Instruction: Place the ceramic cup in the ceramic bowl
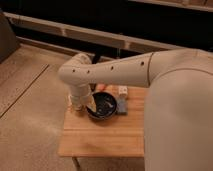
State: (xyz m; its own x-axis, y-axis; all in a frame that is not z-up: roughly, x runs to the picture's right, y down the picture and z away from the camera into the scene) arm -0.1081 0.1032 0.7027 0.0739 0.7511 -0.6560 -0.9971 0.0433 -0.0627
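The ceramic bowl (pixel 105 106), round, glossy and dark, sits on the small wooden table (pixel 102 137) toward its back. The cream-white ceramic cup (pixel 92 104) is tilted at the bowl's left rim, just under the end of my arm. My gripper (pixel 82 104) hangs below the bent white arm at the table's back left, right beside the cup and the bowl's left edge. The arm hides most of it, so its hold on the cup cannot be made out.
A small white boxy item (pixel 122 91) stands behind the bowl to the right. A flat blue rectangular item (pixel 122 106) lies against the bowl's right side. My large white arm covers the table's right side. A dark rail and shelving run behind.
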